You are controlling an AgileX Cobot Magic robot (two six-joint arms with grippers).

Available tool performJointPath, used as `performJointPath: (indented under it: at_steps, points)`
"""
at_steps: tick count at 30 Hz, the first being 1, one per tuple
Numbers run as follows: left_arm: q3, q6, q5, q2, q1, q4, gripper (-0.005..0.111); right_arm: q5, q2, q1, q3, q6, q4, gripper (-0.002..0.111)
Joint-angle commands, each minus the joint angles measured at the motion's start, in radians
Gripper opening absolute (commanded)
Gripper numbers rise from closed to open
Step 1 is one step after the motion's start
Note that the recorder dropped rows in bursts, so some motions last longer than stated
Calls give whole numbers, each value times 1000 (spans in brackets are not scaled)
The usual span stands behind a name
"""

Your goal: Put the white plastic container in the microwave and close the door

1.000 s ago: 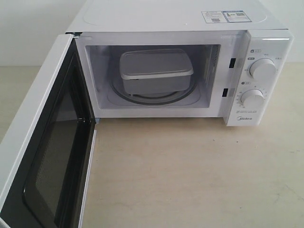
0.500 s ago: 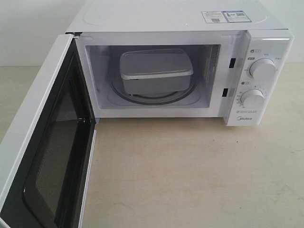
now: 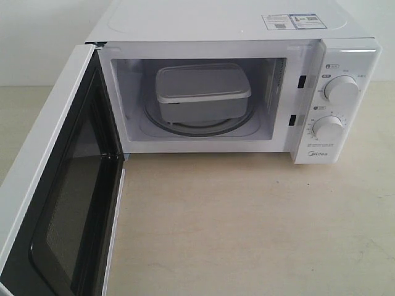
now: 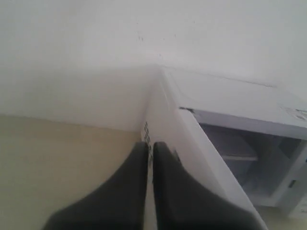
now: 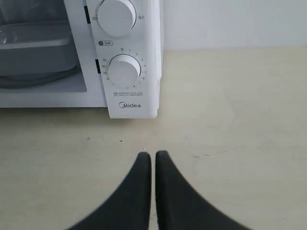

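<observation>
The white plastic container point(image 3: 202, 92) stands lidded on the glass turntable point(image 3: 185, 128) inside the microwave point(image 3: 216, 21). The door point(image 3: 43, 154) is swung wide open to the left, its dark window facing the cavity. Neither gripper shows in the exterior view. In the left wrist view my left gripper point(image 4: 149, 144) is shut and empty, its tips toward the outer side of the door point(image 4: 192, 143); whether they touch it I cannot tell. My right gripper point(image 5: 153, 154) is shut and empty over the table, well back from the control panel point(image 5: 129, 57); the container point(image 5: 33, 48) shows partly beyond.
Two round dials point(image 3: 340, 89) point(image 3: 328, 127) sit on the panel at the microwave's right. The beige tabletop point(image 3: 247, 222) spreads in front of the cavity. A white wall point(image 4: 96, 48) stands behind the microwave.
</observation>
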Motion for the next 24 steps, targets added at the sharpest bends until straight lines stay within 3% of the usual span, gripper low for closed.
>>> performJointPath:
  at_steps: [1,7,11,14,19,24]
  points:
    - [-18,-48,60,4,2,-20,4,-3,-4,-5,-1,0,-8,0]
    - [-18,-66,9,15,2,-105,4,-3,-4,-5,-1,0,-8,0]
    - [-56,-87,154,109,2,-142,4,-3,-4,-5,-1,0,-8,0]
    - [-115,-75,287,243,2,-144,4,-3,-4,-5,-1,0,-8,0]
    - [-344,105,476,598,2,-129,4,-3,-4,-5,-1,0,-8,0]
    - [-402,196,529,885,2,-41,4,-3,-4,-5,-1,0,-8,0]
